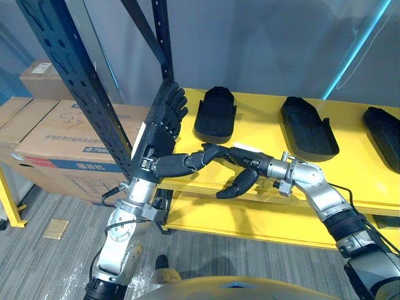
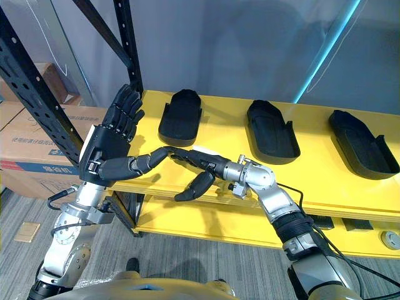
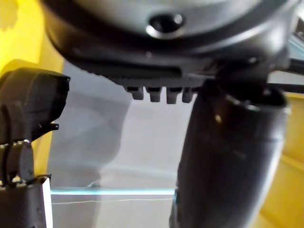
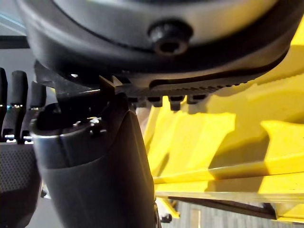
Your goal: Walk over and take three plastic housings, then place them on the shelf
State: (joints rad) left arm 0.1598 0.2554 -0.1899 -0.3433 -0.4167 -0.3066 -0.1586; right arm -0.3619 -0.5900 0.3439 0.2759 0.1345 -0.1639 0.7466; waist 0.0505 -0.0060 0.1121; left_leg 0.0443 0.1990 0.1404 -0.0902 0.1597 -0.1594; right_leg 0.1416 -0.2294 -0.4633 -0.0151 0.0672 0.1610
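Three black plastic housings lie in a row on the yellow shelf (image 1: 262, 140): one on the left (image 1: 215, 114), one in the middle (image 1: 307, 128), one at the right edge (image 1: 382, 134). My left hand (image 1: 161, 128) is raised at the shelf's left end, fingers straight and pointing up, thumb stretched out sideways toward the right. My right hand (image 1: 240, 164) hovers by the shelf's front edge, its straight fingers pointing left and meeting the left thumb, its thumb hanging down. Neither hand holds anything.
A dark blue perforated rack post (image 1: 81, 81) stands just left of my left hand. Cardboard boxes (image 1: 56, 134) are stacked on the floor at the left. A lower yellow shelf (image 1: 250, 222) sits under the top one.
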